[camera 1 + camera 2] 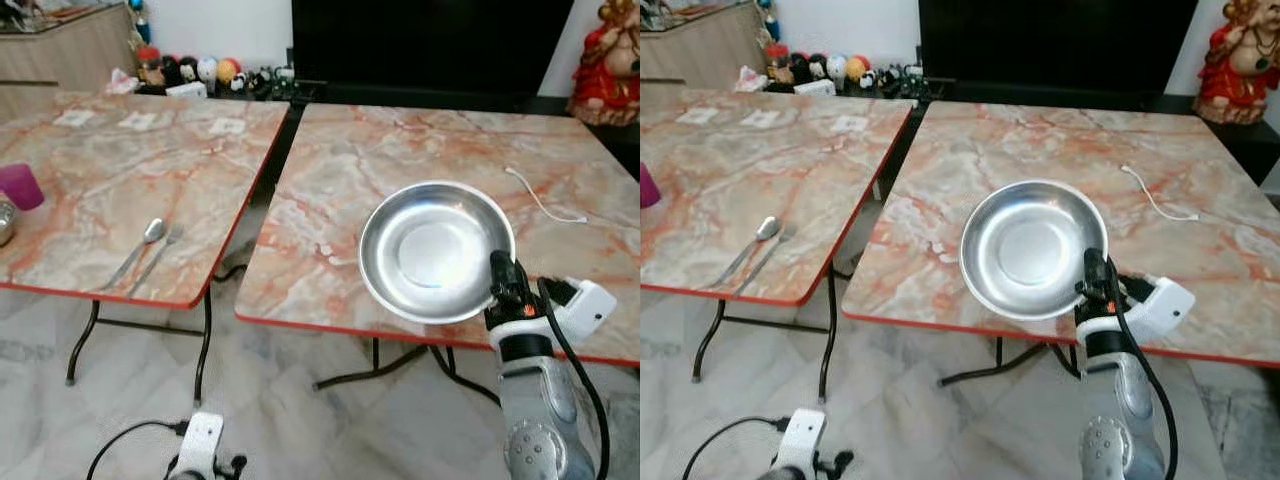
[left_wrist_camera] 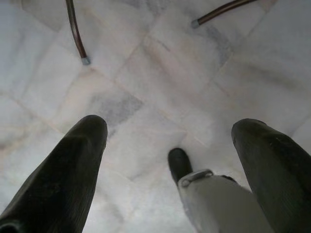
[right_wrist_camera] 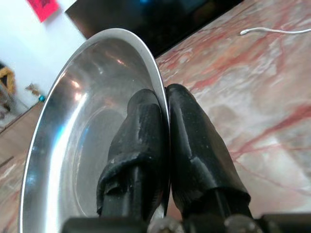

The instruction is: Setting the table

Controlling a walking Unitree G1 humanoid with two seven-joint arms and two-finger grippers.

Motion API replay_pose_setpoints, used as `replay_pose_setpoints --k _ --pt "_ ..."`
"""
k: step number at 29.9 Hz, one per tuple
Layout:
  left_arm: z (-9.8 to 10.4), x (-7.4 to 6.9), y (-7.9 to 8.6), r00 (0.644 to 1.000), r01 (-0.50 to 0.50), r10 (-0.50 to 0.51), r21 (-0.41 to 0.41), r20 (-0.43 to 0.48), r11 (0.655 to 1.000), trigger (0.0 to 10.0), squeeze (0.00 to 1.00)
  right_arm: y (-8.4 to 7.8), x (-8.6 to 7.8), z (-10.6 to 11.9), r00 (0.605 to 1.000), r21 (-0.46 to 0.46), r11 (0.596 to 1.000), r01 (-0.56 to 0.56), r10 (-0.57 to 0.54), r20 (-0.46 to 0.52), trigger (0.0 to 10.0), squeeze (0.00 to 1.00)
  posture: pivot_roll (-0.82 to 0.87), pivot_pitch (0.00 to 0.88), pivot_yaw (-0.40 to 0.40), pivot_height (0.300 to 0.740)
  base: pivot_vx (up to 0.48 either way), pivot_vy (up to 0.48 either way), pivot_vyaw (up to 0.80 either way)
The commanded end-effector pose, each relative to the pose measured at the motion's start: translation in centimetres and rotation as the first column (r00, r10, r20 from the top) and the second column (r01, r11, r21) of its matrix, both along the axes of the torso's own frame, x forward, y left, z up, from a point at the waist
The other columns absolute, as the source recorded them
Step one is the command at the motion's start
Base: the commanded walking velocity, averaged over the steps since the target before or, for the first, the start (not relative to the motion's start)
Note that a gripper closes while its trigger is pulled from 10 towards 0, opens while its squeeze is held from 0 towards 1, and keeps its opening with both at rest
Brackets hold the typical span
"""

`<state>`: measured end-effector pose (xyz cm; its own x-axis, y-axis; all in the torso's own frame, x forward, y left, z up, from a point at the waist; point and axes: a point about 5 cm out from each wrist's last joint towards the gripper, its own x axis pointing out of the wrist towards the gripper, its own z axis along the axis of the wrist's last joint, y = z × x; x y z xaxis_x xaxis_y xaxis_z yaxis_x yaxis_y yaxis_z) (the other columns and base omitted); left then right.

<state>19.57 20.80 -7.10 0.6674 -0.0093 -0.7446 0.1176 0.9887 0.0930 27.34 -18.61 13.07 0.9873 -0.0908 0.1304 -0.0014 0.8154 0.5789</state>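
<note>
- Two marble-patterned worktops stand side by side, the right worktop (image 1: 330,180) nearest the robot.
- Steel plate (image 1: 435,250): tilted above the right worktop's near edge, gripped at its rim.
- Right pincer (image 3: 163,121): clamped on the plate's rim.
- Left pincer (image 2: 170,160): fingers apart, hanging over the floor.
- Spoon (image 1: 140,245) and fork (image 1: 160,255): together on the left worktop.

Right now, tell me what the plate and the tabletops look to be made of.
Plate, pinched at its rim by the right hand: polished metal, probably steel, satin-bright with blurred reflections. Tabletops: glossy marble-look surface with orange veining and a red edge strip, so likely laminate rather than stone.
</note>
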Motion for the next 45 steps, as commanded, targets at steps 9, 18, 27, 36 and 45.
replay_pose_setpoints --k 9,18,27,36,45 --pt "0.2 0.4 -0.4 1.000 0.014 -0.014 -0.001 0.010 1.000 10.0 0.00 -0.7 0.1 0.3 0.998 0.016 0.998 0.058 -0.058 0.025 10.0 0.00 0.01 0.000 -0.020 0.740 0.311 0.000 -0.23" --pt "0.2 0.4 -0.3 1.000 0.013 -0.013 0.001 0.009 1.000 10.0 0.00 -1.3 0.0 -0.1 0.995 0.028 0.994 0.102 -0.102 -0.002 10.0 0.00 0.01 0.000 -0.019 0.740 0.035 0.000 0.00" --pt "0.2 0.3 -0.1 1.000 0.015 -0.015 0.006 0.002 1.000 10.0 0.00 -6.6 0.1 -2.6 0.891 -0.017 0.917 0.399 -0.392 -0.229 10.0 0.00 0.01 0.000 -0.010 0.740 0.000 0.000 0.00" --pt "0.2 0.4 -0.1 1.000 0.019 -0.019 0.002 0.004 1.000 10.0 0.00 -7.5 3.4 -2.6 0.908 0.096 0.931 0.352 -0.315 -0.278 10.0 0.00 0.02 0.000 -0.003 0.740 0.000 0.000 0.00" --pt "0.1 0.3 0.1 1.000 0.021 -0.021 0.012 -0.003 1.000 10.0 0.00 -7.4 3.9 -2.2 0.920 0.185 0.924 0.334 -0.277 -0.278 10.0 0.00 0.02 0.000 -0.001 0.740 0.000 0.000 0.00"
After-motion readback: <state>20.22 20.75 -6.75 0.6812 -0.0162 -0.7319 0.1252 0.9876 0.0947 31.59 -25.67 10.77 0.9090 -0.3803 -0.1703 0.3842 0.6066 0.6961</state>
